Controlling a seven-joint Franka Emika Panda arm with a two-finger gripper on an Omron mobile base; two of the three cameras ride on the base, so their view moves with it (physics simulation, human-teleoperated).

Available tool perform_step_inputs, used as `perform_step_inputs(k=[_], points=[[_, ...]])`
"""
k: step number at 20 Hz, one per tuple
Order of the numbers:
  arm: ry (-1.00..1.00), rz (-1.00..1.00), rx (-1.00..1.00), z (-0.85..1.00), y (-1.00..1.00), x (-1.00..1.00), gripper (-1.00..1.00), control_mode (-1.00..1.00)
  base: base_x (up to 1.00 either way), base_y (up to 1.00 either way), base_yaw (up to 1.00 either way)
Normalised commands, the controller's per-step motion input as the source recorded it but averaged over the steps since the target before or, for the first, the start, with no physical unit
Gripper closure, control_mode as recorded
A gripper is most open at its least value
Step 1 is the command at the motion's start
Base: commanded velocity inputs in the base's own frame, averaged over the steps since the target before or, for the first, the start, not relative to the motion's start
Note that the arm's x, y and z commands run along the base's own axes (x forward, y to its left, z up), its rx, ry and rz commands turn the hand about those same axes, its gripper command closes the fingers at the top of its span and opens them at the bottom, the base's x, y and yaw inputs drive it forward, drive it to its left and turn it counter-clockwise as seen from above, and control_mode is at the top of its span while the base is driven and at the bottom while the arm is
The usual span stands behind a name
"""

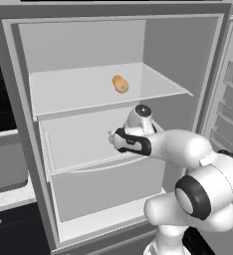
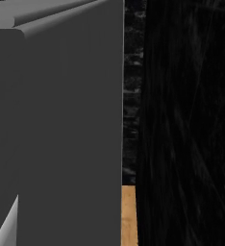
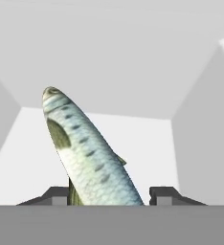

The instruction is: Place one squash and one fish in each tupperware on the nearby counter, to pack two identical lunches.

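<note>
A slim fish (image 3: 87, 155) with silvery-green scaled skin and dark speckles rises between the two dark fingertips of the gripper (image 3: 108, 195), head away from the camera; whether the jaws press on it I cannot tell. A lumpy orange-tan squash (image 1: 120, 84) sits on the fridge's smooth pale grey upper shelf (image 1: 78, 89). A marbled white worktop (image 1: 9, 196) edges the fridge's left
</note>
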Motion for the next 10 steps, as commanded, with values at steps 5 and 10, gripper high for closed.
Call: perform_step_inputs(k=[5, 10], points=[[-0.01, 0.01, 0.0, 0.02, 0.06, -0.19, 1.0, -1.0, 0.0, 0.0, 0.0], [-0.15, 0.01, 0.0, 0.48, 0.44, -0.98, 1.0, -1.0, 0.0, 0.0, 0.0]])
